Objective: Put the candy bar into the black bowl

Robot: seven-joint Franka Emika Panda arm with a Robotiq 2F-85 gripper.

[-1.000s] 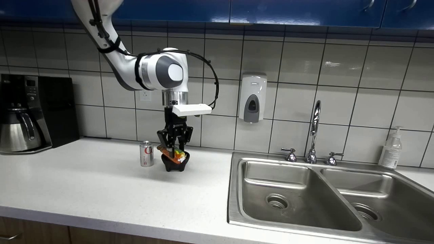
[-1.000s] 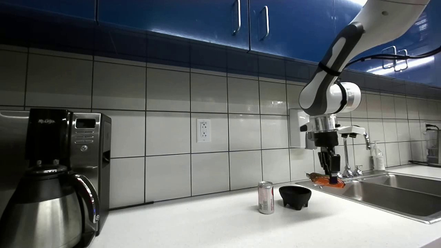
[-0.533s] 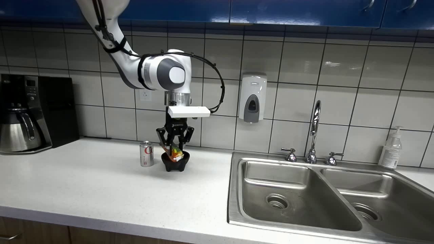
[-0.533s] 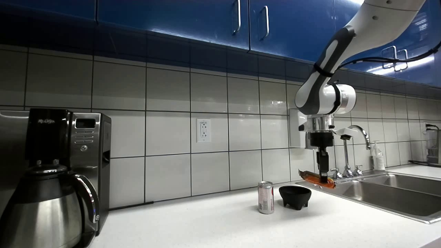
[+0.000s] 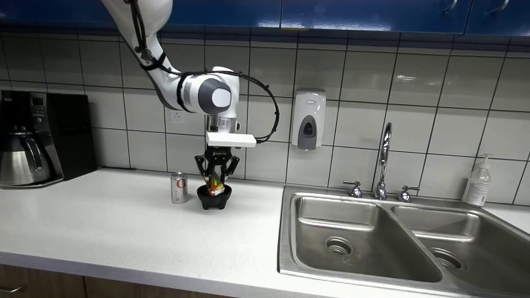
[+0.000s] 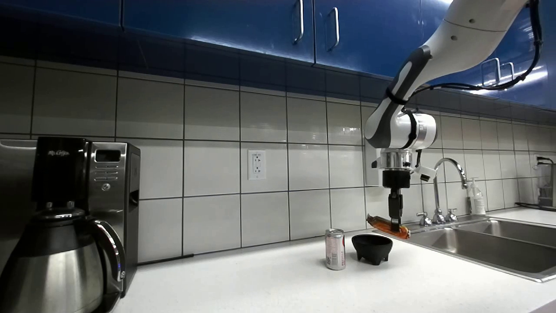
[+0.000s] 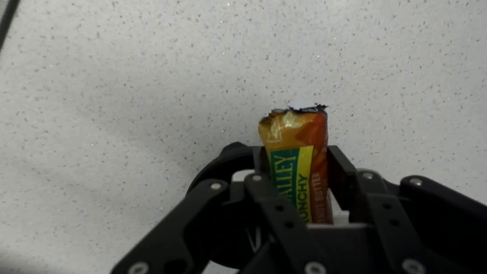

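The candy bar, in an orange wrapper, is between my fingers in both exterior views (image 5: 216, 188) (image 6: 404, 232) and in the wrist view (image 7: 296, 163). My gripper (image 6: 395, 225) is shut on its sides and points down. The bar is tilted, with one end lower in an exterior view. The black bowl (image 6: 372, 249) stands upright on the counter. In an exterior view the bar lies to the side of the bowl and above its rim; in another exterior view the bowl (image 5: 214, 203) is in line with it. In the wrist view the bowl (image 7: 213, 167) is partly hidden behind the left finger.
A silver-and-red can (image 6: 335, 250) stands close beside the bowl. A steel double sink (image 5: 285, 231) is set in the counter. A coffee maker (image 6: 113, 208) stands at the far end. The tiled wall (image 5: 271, 161) is behind the bowl, with a soap dispenser (image 5: 309, 118) on it.
The arm has moved, bringing the held bar closer to the bowl in an exterior view. The gripper and bar have turned somewhat. The bowl and can have not moved.
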